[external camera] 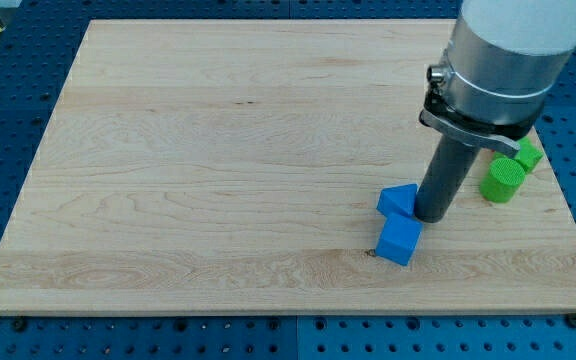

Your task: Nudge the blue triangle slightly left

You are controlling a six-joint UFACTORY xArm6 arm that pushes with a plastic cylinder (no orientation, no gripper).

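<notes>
The bench (218,150) is bare across its left and middle. Toward the view's lower right lie two blue blocks, touching: the upper one (397,199), smaller and wedge-like, looks to be the blue triangle, though its shape is hard to make out; the lower one (399,240) reads as a cube. Just right of the upper block stands the tool, a dark rod with no jaws to open or close, so it holds nothing. My tip (433,218) rests against or just beside that block's right edge; contact cannot be told for sure. So the triangle lies directly to the left of the tip, and a short push leftward should move it, probably dragging the cube a little. Further right, well apart, sit a green cylinder (502,181) and another green block (527,155), partly hidden.
</notes>
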